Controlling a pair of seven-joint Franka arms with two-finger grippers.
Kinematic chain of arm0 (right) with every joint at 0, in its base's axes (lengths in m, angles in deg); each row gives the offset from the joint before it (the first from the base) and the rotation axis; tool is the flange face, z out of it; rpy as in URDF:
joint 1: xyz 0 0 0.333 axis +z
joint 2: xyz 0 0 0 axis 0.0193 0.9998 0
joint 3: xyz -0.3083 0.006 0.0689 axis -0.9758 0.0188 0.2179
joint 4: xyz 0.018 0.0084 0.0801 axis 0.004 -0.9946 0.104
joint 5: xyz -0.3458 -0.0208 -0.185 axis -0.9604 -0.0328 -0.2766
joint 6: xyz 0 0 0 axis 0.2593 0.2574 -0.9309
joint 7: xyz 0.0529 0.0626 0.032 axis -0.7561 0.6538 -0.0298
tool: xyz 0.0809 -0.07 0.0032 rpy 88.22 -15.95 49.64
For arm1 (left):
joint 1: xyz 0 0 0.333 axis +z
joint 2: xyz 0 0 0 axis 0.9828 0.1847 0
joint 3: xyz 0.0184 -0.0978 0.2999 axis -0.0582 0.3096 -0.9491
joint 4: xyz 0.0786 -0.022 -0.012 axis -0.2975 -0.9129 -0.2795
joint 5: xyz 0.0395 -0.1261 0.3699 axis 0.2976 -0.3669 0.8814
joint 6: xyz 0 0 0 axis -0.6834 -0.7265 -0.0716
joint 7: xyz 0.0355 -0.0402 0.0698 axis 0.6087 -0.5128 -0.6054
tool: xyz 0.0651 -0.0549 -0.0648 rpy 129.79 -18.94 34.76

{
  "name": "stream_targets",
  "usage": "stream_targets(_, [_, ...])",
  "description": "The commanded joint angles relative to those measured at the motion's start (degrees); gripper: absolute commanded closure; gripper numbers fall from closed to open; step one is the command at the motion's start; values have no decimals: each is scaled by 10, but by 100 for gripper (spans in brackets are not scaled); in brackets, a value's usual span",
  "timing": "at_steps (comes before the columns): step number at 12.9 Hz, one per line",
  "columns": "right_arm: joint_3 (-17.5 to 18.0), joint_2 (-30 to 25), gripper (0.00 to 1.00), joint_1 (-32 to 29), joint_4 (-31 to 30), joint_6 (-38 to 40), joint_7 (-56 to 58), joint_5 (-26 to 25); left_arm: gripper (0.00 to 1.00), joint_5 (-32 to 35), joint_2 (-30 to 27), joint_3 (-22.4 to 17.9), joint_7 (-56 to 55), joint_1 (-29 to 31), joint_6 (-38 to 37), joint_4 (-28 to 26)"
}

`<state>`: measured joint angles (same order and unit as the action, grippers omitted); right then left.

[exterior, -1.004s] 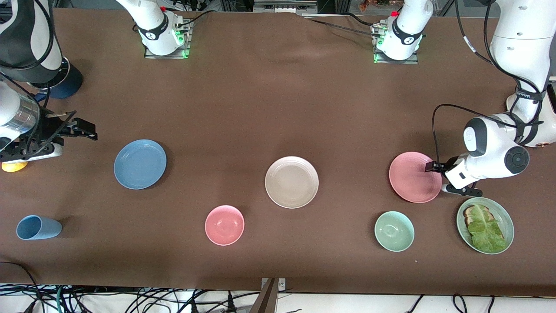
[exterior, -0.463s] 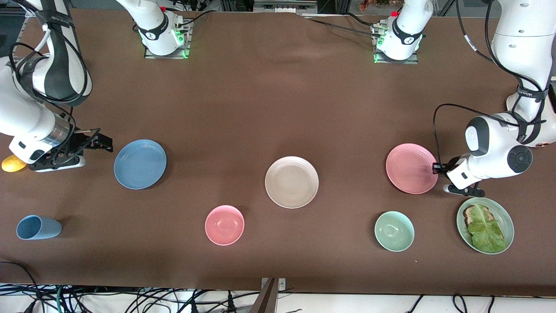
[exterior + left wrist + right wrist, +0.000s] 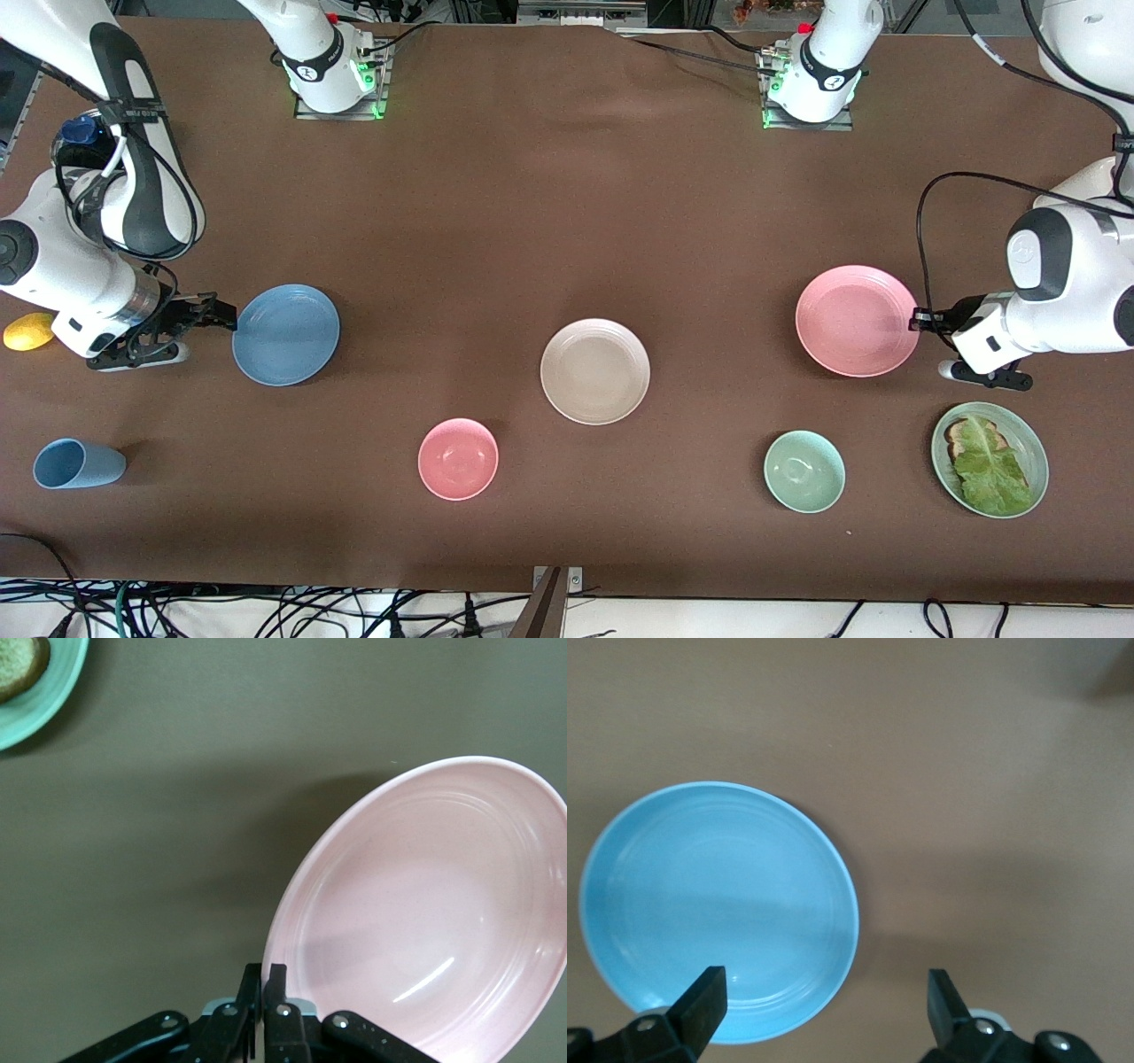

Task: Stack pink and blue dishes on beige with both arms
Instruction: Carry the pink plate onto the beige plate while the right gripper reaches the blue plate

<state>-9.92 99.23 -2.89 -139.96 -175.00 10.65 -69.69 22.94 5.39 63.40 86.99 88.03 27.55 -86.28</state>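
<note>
The left hand (image 3: pixel 921 319) pinches the pink plate (image 3: pixel 856 320) by its rim, lifted off the bench; the right hand (image 3: pixel 221 315), spread, reaches the blue plate (image 3: pixel 285 334); next, carry pink over the beige plate (image 3: pixel 594 370).

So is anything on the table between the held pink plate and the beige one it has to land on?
Nothing visible. The left gripper is shut on the rim of the pink plate, and only bare brown tabletop shows between it and the beige plate. The green bowl sits nearer the front camera, off that path.

Glossy smooth pink plate (image 3: pixel 856 320), glossy blue plate (image 3: pixel 285 334), brown cloth-like table (image 3: pixel 567 221)
</note>
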Motion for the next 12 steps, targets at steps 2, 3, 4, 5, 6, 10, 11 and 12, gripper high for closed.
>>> stream_targets(2, [5, 23, 0, -4, 2, -35, 6, 2, 100, -25, -23, 76, -145, -9, -17, 0])
stream_targets(3, [5, 29, 0, -4, 1, -43, 8, 2, 100, -25, -19, 105, -194, -11, -13, 12])
stream_targets(4, [5, 29, 0, -4, 1, -43, 9, 2, 100, -24, -5, 126, -243, -20, -10, 29])
stream_targets(5, [5, 25, 0, -4, 1, -37, 9, 3, 100, -25, 14, 134, -285, -39, -10, 54])
stream_targets(6, [5, 21, 0, -2, 1, -31, 7, 3, 100, -25, 36, 134, -318, -65, -9, 78])
stream_targets(10, [6, 30, 0, -8, 2, -35, 7, 3, 100, -26, 111, 134, -422, -155, 49, 125])
stream_targets(11, [6, 33, 0, -8, 2, -35, 6, 3, 100, -26, 118, 134, -436, -168, 72, 125])
stream_targets(12, [6, 38, 1, -9, 2, -36, 5, 4, 100, -26, 128, 134, -451, -182, 93, 125])
